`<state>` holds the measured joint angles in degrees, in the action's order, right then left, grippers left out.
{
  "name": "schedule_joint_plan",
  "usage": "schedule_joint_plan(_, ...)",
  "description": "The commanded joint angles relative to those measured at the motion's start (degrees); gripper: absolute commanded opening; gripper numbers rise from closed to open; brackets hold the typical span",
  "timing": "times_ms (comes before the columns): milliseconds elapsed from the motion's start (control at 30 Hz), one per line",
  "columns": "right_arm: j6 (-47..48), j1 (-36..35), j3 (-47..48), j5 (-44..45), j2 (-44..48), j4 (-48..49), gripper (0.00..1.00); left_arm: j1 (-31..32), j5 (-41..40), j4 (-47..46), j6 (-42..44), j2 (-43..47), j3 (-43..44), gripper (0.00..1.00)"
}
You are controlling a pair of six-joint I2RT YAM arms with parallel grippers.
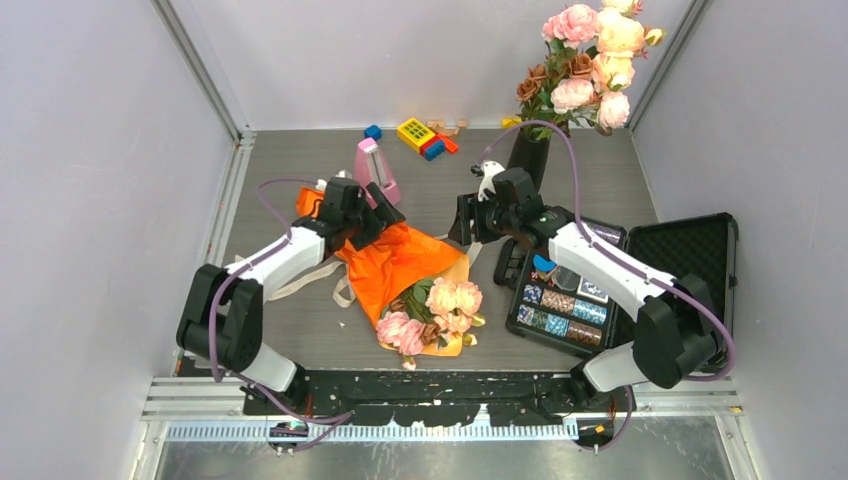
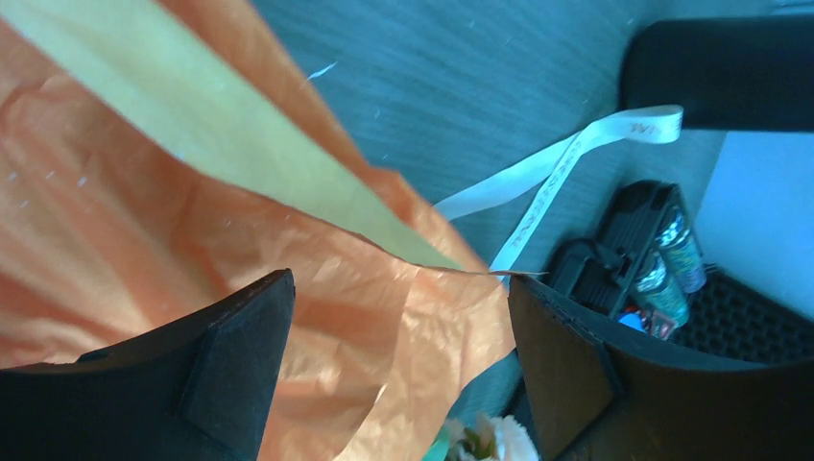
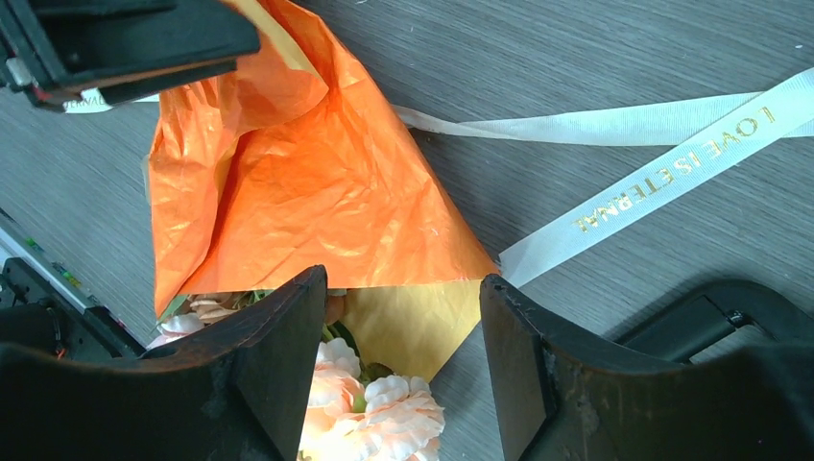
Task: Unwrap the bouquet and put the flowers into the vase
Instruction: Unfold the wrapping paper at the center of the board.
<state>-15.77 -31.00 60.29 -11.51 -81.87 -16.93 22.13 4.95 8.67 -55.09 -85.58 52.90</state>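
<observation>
bouquet (image 1: 420, 285) lies at centre - long axis from 10 o'clock paper tail to 5 o'clock blooms
left gripper (image 2: 398, 327) spread over the tail, nearer; right gripper (image 3: 403, 327) spread too, pinching nothing - vase (image 1: 528, 158) at 1 o'clock.

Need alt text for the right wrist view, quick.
Orange paper lies crumpled on the grey table, peach roses showing beneath it between the open right jaws. A cream ribbon printed LOVE IS ETERNAL trails loose to the right.

Bouquet (image 1: 420, 290) lies on table (image 1: 285, 165), left of case (image 1: 690, 250).
</observation>
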Motion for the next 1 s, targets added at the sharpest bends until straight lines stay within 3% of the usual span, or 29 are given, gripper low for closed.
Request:
schedule_joint_plan(0, 0.67, -0.31, -0.31, -0.76, 2.16, 3.31, 0.65, 0.19, -0.4, -8.21, -4.13, -1.76, 2.88, 0.84)
schedule_joint_plan(200, 0.65, -0.29, -0.76, -0.98, 1.31, 3.94, 0.64, 0.19, -2.73, -9.89, -4.44, -3.35, 3.39, 0.84)
schedule_joint_plan(300, 0.58, -0.28, -0.87, -1.2, 1.08, 4.13, 0.64, 0.13, -4.47, -8.15, -2.95, -4.87, 4.84, 0.75)
schedule_joint_plan(567, 0.7, -0.28, -1.24, -0.91, 1.31, 4.5, 0.62, -0.08, -4.5, -5.8, -0.44, -3.05, 4.7, 0.03)
schedule_joint_plan(600, 0.67, -0.28, -1.24, -0.99, 1.38, 4.52, 0.61, -0.25, -3.8, -5.0, 0.71, -2.57, 4.82, 0.0)
schedule_joint_plan(800, 0.41, -0.45, -1.01, -2.89, 2.08, 4.5, 0.62, -1.04, 0.77, 9.14, 10.92, 0.32, 8.33, 0.0)
schedule_joint_plan(967, 0.83, -3.14, 0.07, -4.22, 1.11, 4.37, 0.64, -2.47, -0.72, 19.96, 16.98, 6.87, 6.14, 0.0)
